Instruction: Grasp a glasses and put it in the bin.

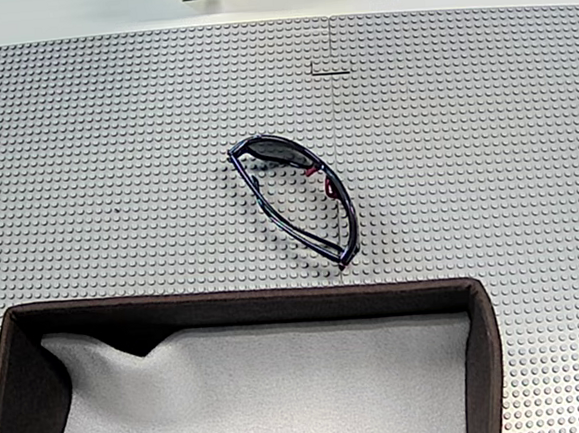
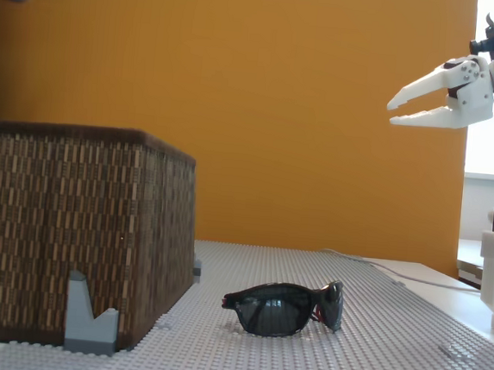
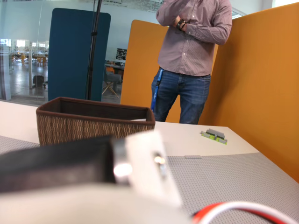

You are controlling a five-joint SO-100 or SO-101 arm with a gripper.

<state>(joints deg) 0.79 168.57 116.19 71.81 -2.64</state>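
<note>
Sunglasses, glossy dark wraparound frame, lie folded on my studded grey baseplate, just beside the woven brown white-lined bin. My white plastic gripper hangs high above, fingers parted, empty.

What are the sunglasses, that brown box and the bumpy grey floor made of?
The glasses look like glossy dark plastic, given their shine. The bin seems woven fibre outside, with a white foam-like lining. The baseplate appears to be studded plastic building plate.
</note>
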